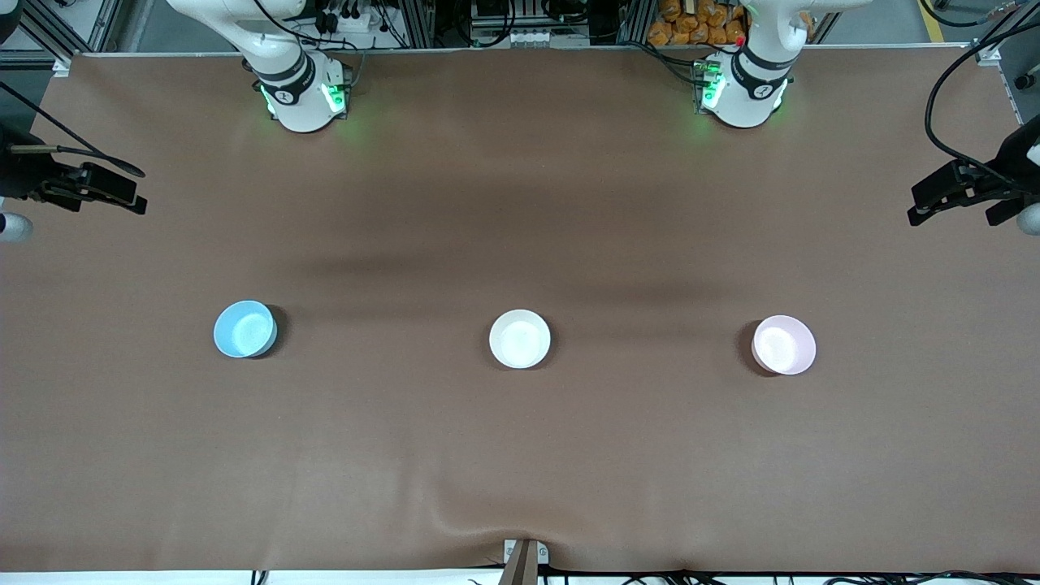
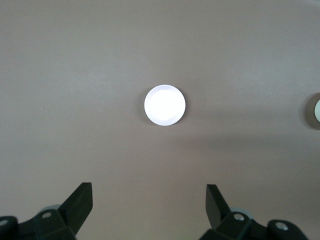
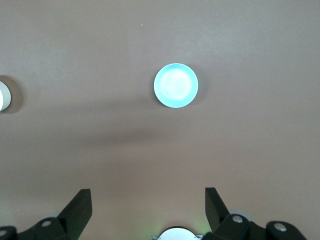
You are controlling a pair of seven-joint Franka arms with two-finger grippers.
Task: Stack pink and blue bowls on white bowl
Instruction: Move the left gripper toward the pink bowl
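Three small bowls stand in a row across the middle of the brown table. The light blue bowl [image 1: 244, 328] is toward the right arm's end, the white bowl [image 1: 520, 339] is in the middle, and the pale pink bowl [image 1: 783, 345] is toward the left arm's end. My right gripper [image 1: 97, 193] hangs high, open and empty. In the right wrist view [image 3: 148, 196] it looks down on the blue bowl [image 3: 175, 85]. My left gripper [image 1: 955, 199] also hangs high, open and empty. In the left wrist view [image 2: 149, 192] it looks down on the pink bowl [image 2: 164, 105], which shows washed-out pale there.
The white bowl shows at the edge of both wrist views: the left [image 2: 317, 111] and the right [image 3: 4, 96]. The arm bases [image 1: 301, 93] [image 1: 743, 85] stand at the table's back edge. A small bracket [image 1: 524, 556] sits at the front edge.
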